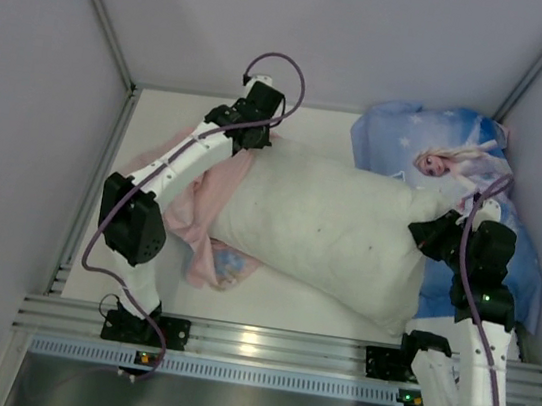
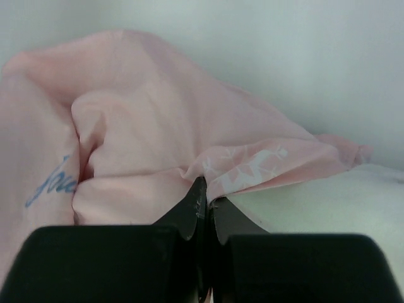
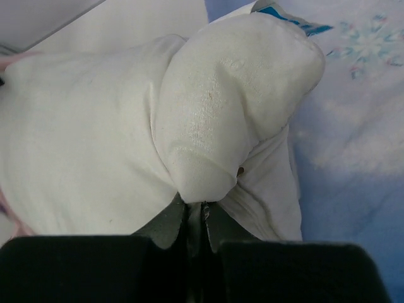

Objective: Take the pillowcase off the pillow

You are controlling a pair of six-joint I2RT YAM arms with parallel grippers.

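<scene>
- Pink fabric of the pillowcase [image 2: 145, 126] is what our left gripper [image 2: 203, 192] pinches, its jaws pressed together on a fold.
- We see the white pillow [image 1: 328, 231] lying across the table [image 1: 276, 310], with the pillowcase bunched at its 9 o'clock end.
- Our right gripper [image 3: 202, 211] is clamped tight on the pillow's 3 o'clock corner.
- At 2 to 3 o'clock lies a blue Elsa-print pillow [image 1: 440, 151].

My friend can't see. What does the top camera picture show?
A big white pillow lies across the table, nearly out of its pink pillowcase, bunched at its left end. The left gripper holds the pillowcase, the right gripper the pillow. Blue Elsa bedding lies at right.
</scene>
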